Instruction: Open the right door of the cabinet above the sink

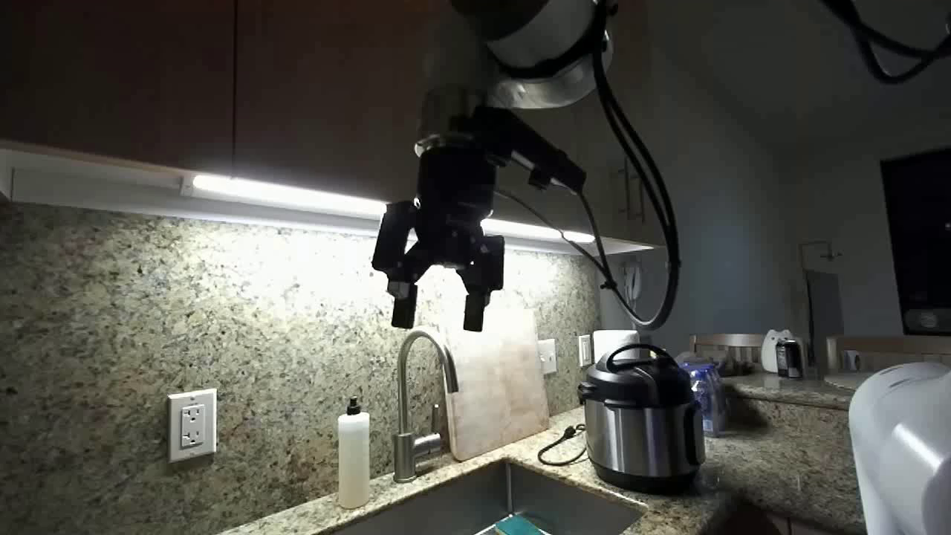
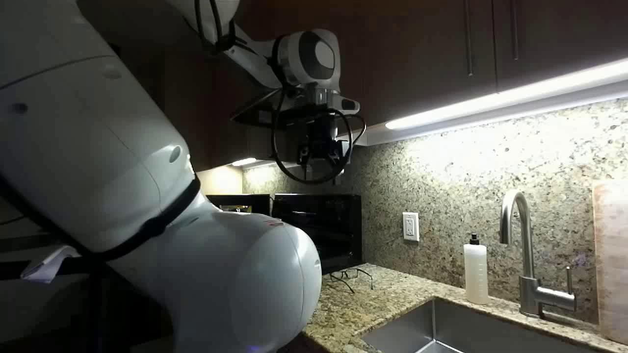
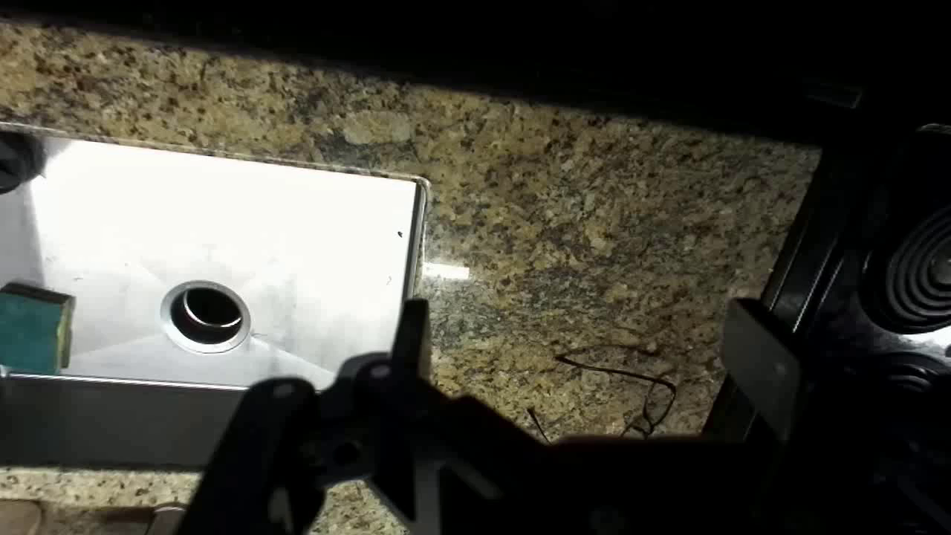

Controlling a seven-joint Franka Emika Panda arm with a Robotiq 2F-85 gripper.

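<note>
In an exterior view, the gripper [image 1: 438,321] points down in front of the brown cabinet [image 1: 319,89]. Its jaws are spread wide and hold nothing. The arm [image 1: 551,41] hides a lot of it.

In an exterior view, the right door [image 2: 564,39] is easier to see. It is up over the sink [image 2: 407,327], beside the left door [image 2: 427,49], and looks closed. Its handle [image 2: 514,30] is a long, thin bar that stands up and down. The gripper is off to its left, and lower. The door looks hard and stiff, so it should not bend. I think it is a bit heavy, but should swing easily. The bar may be slippery. A good spot to grab is near its bottom end, with a jaw on each side.

In the wrist view, the fingers [image 3: 761,364] are far apart above the stone counter [image 3: 579,223]. No door shows there, so the gripper probably has to turn to reach the bar.
</note>
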